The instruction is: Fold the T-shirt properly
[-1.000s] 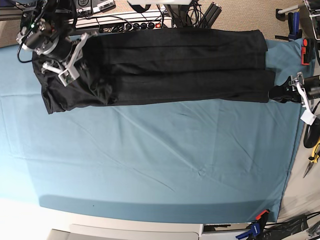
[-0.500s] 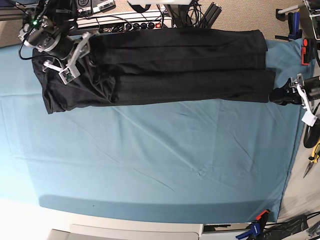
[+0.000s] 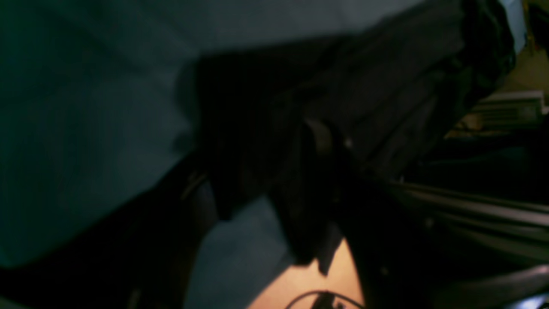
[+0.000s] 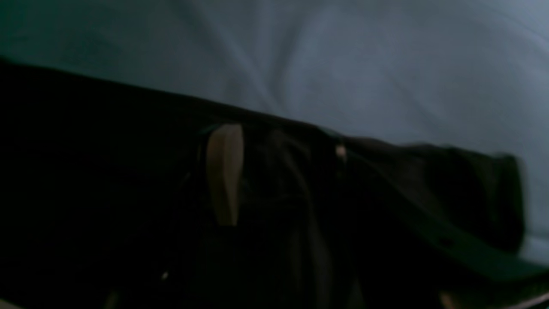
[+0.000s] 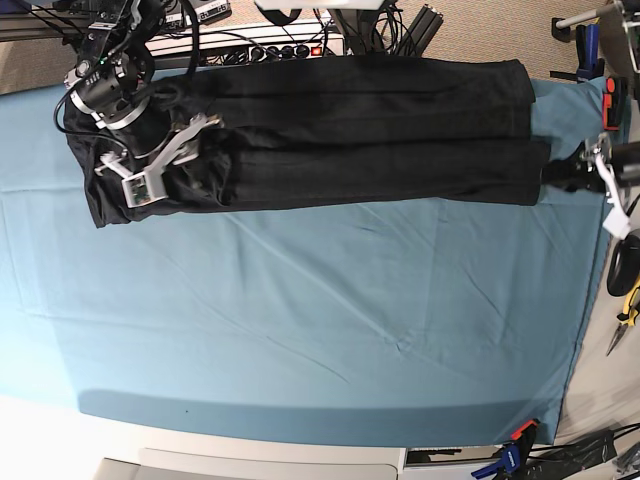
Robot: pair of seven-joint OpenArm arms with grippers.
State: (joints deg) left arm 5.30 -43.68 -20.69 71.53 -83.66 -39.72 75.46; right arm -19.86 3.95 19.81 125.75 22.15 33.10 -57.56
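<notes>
The black T-shirt (image 5: 330, 130) lies folded into a long band across the top of the base view, on the teal cloth (image 5: 320, 320) covering the desk. At upper left, the right end effector (image 5: 160, 165) hovers over the shirt's bunched end with its jaws spread and nothing between them. At the right edge, the left end effector (image 5: 575, 178) meets the shirt's corner; I cannot tell whether it grips.

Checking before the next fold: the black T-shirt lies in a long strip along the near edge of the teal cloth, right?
Not quite. The T-shirt does lie in a long strip on the teal cloth, but along its far edge, next to the power strip, as the base view shows.
</notes>
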